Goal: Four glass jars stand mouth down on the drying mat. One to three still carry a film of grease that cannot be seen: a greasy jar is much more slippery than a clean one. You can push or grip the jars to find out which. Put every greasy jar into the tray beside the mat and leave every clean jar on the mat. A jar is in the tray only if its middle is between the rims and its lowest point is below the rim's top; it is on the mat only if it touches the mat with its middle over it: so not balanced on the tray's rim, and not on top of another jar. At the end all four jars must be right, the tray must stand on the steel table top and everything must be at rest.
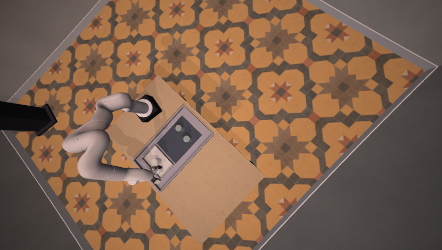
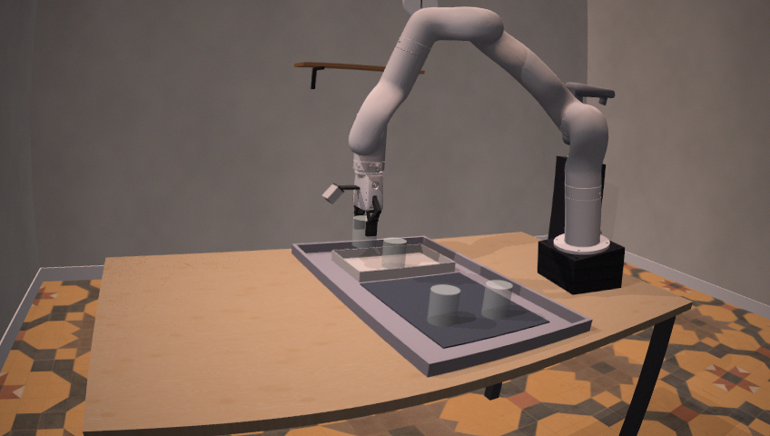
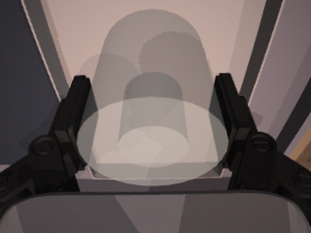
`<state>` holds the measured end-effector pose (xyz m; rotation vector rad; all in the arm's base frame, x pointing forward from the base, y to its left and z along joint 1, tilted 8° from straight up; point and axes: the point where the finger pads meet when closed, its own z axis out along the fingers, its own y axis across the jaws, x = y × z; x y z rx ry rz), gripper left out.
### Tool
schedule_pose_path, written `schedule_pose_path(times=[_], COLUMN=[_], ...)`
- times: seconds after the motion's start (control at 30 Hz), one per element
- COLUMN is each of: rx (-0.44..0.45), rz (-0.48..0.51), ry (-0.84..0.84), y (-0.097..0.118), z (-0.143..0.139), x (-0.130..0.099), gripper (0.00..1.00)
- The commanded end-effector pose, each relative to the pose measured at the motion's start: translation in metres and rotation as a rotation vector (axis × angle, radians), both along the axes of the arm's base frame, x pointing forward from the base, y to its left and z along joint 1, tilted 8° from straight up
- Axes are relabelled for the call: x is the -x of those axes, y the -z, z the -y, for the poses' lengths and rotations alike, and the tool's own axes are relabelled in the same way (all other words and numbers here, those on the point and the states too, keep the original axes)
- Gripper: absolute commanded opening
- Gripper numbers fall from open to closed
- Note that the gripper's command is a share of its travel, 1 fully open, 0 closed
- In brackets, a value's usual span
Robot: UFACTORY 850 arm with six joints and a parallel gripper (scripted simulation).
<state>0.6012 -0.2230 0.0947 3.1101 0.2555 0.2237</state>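
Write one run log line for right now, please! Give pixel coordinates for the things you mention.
gripper [image 1: 157, 172] [image 2: 365, 222] [image 3: 153, 93]: shut on jar [image 2: 360, 232] [image 3: 153, 58] | tray [image 1: 166, 172] [image 2: 406, 272] [image 3: 51, 49]: one jar [image 1: 155, 161] [image 2: 393, 252] [image 3: 153, 112] inside | mat [image 1: 176, 142] [image 2: 405, 294] [image 3: 21, 97]: two jars standing

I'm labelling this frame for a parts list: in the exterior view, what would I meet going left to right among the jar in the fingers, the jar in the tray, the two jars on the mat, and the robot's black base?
Held jar → tray jar → nearer mat jar → farther mat jar → black base

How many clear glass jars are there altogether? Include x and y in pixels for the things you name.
4. One glass jar [image 1: 178, 127] [image 2: 497, 300] and a second jar [image 1: 186, 138] [image 2: 443, 305] stand on the dark mat [image 1: 170, 154] [image 2: 399, 294]; a third jar [image 1: 154, 161] [image 2: 393, 253] stands in the pale tray [image 1: 168, 174] [image 2: 389, 272]; the black-fingered gripper [image 2: 365, 226] [image 3: 153, 93] holds the fourth jar [image 2: 360, 232] [image 3: 153, 104].
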Motion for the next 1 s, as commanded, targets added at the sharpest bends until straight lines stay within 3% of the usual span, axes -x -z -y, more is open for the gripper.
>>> schedule_pose_path(times=[0.0,0.47,0.97], rx=[0.001,0.001,0.001], rz=[0.002,0.002,0.002], ry=[0.000,0.000,0.000], y=[0.004,0.037,0.048], z=[0.000,0.000,0.000], x=[-0.002,-0.007,-0.008], gripper=[0.00,0.00,0.00])
